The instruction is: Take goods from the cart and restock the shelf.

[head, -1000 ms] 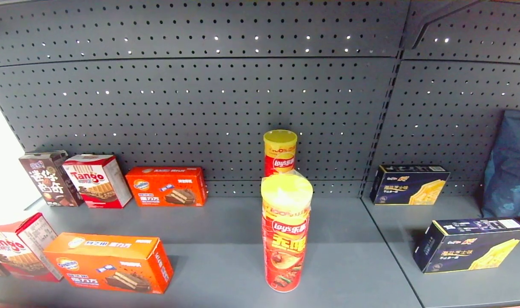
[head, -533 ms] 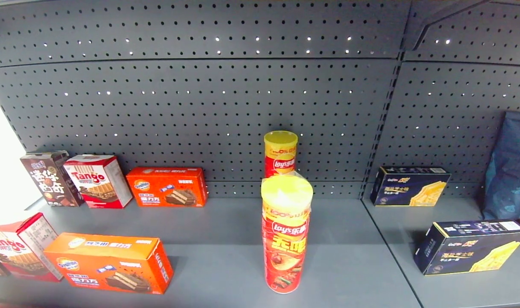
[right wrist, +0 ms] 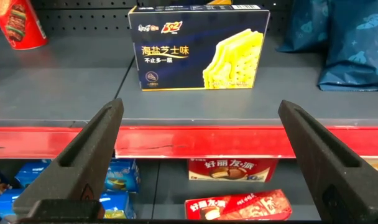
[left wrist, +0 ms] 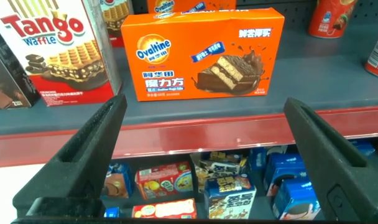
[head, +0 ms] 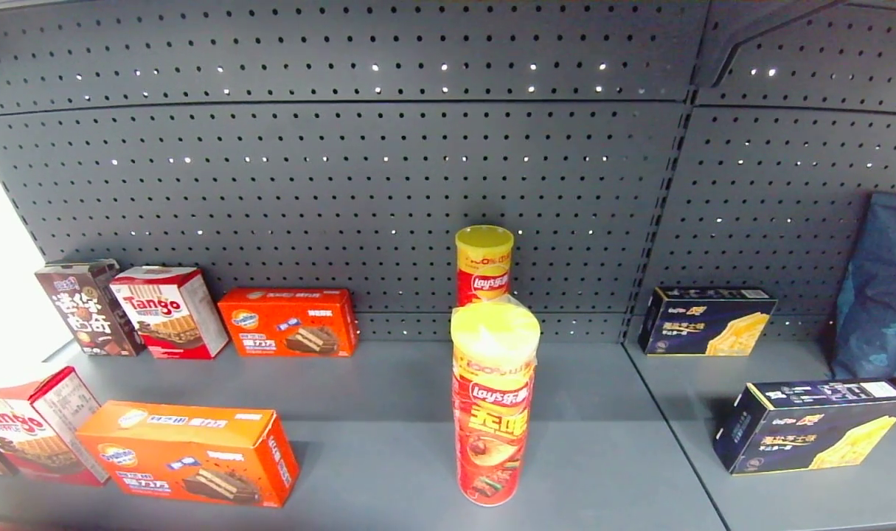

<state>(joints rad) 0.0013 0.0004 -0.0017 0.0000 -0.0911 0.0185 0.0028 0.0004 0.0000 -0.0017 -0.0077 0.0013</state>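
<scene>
My left gripper (left wrist: 204, 107) is open with nothing between its fingers. It sits just in front of the shelf's red front edge (left wrist: 239, 127), facing an orange chocolate-wafer box (left wrist: 201, 53). My right gripper (right wrist: 200, 107) is also open and empty, facing a dark blue cracker box (right wrist: 198, 46) across the red edge (right wrist: 239, 142). In the head view the grey shelf (head: 389, 398) carries a tall red chip can (head: 493, 402) with a yellow lid. A second can (head: 484, 264) stands behind it. The orange box (head: 189, 451) is at the front left and the blue box (head: 813, 422) at the front right.
More boxes line the back: a brown box (head: 86, 308), a red wafer box (head: 169, 311), an orange box (head: 288, 321) and a blue box (head: 706, 318). A blue bag (head: 879, 287) stands at the far right. Packed goods (left wrist: 226, 186) fill the shelf below. Open shelf floor lies either side of the cans.
The head view has shifted very slightly; the goods on the shelf stand where they were.
</scene>
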